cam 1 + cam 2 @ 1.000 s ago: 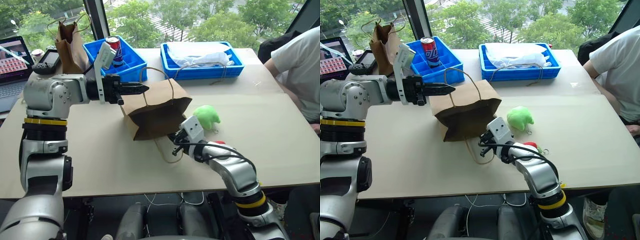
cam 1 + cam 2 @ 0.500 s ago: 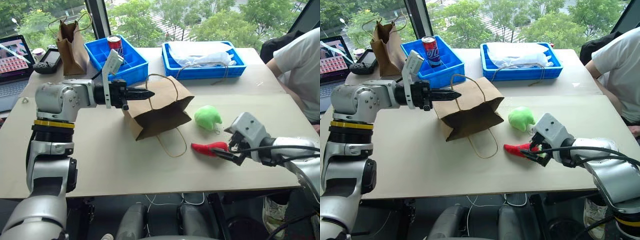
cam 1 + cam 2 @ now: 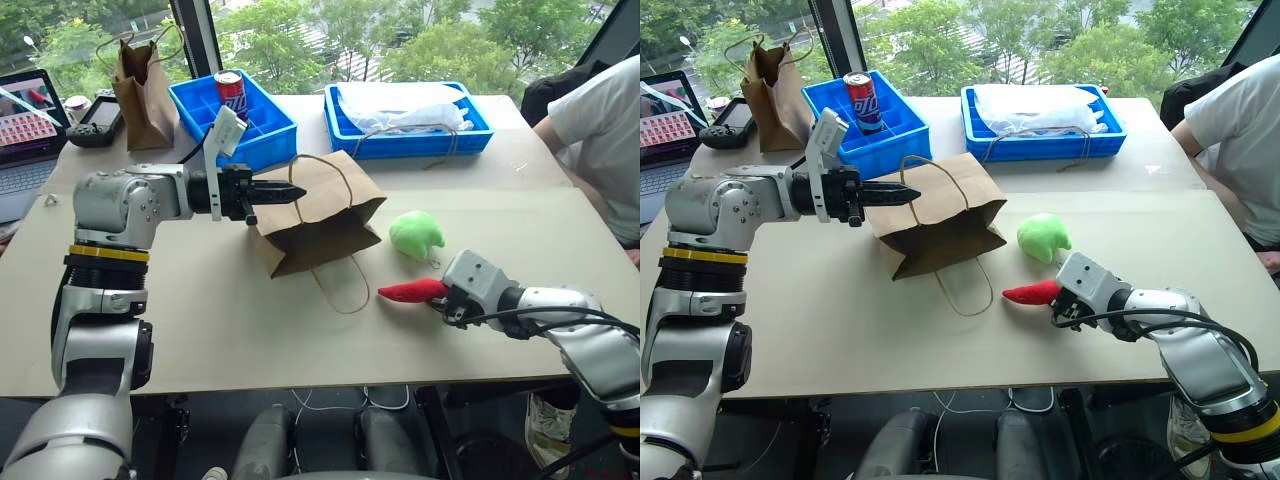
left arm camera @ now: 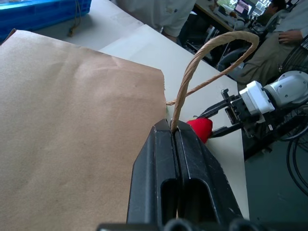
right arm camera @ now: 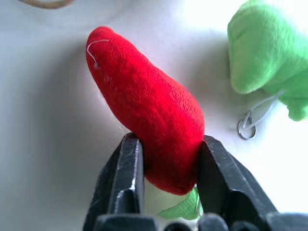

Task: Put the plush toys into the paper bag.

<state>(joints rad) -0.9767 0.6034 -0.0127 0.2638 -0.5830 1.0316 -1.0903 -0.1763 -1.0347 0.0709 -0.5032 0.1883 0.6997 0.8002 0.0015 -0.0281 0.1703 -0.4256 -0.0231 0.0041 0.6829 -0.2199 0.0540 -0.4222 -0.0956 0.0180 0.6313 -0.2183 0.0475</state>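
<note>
The wide brown paper bag (image 3: 320, 225) lies on the table's middle, its mouth toward the front. My left gripper (image 3: 296, 190) is shut on one twine handle (image 4: 204, 60) of the bag and holds it up. The red chili plush (image 5: 149, 110) lies on the table right of the bag, and my right gripper (image 3: 440, 297) is shut on its stem end. The light-green plush (image 3: 414, 232) sits just behind the chili, free on the table. The bag's other handle (image 3: 340, 290) lies flat on the tabletop.
Two blue trays stand at the back: one (image 3: 240, 120) holds a soda can (image 3: 229, 88), the other (image 3: 405, 120) holds white plastic. A narrow darker paper bag (image 3: 140, 85) and a laptop (image 3: 25, 130) are at the back left. A person (image 3: 600, 130) sits at the right.
My right arm swung from the bag's mouth out to the right and its gripper closed on the red chili plush. The left gripper kept still with the handle.
</note>
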